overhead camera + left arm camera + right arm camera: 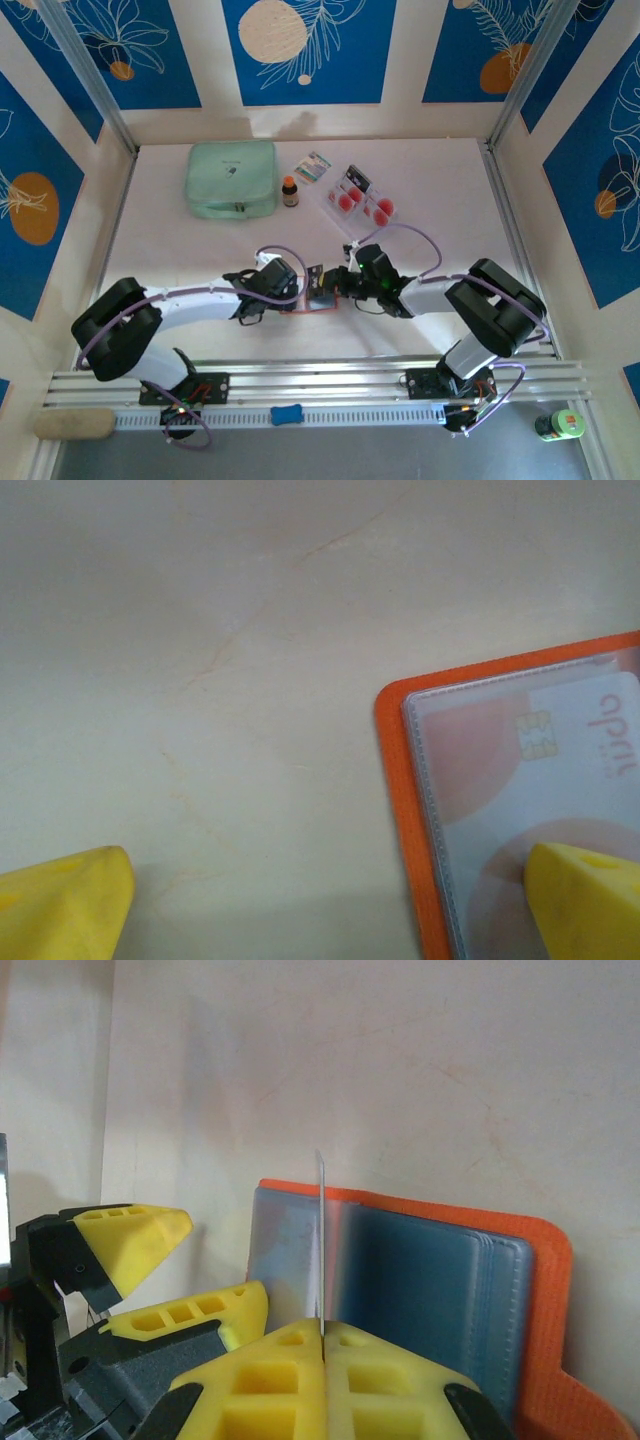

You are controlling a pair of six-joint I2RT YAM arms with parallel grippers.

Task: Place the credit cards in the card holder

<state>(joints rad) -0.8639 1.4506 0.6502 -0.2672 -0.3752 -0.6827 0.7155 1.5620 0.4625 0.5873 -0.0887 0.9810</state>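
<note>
Open holder (320,300) flat on table (440,170), between both grippers. On holder's left, left gripper (325,880), jaws wide apart: one finger (585,900) over clear pocket, other off holder, above table. The pocketed card (560,750) shows gold chip and sideways pink lettering, roughly "apna", unsure. On holder's right, right gripper (322,1335) clamped on card (321,1240), upright, edge-on, before grey-blue pockets. Beyond holder, right: loose cards (362,200), red spots. Beyond holder, left: bottle (290,191), packet (317,166), mint pouch (232,178); labels too small to read

A robot lab is indicated by two arms (190,298) bolted to a rail (320,383) beside a panel-walled tabletop (180,250).
</note>
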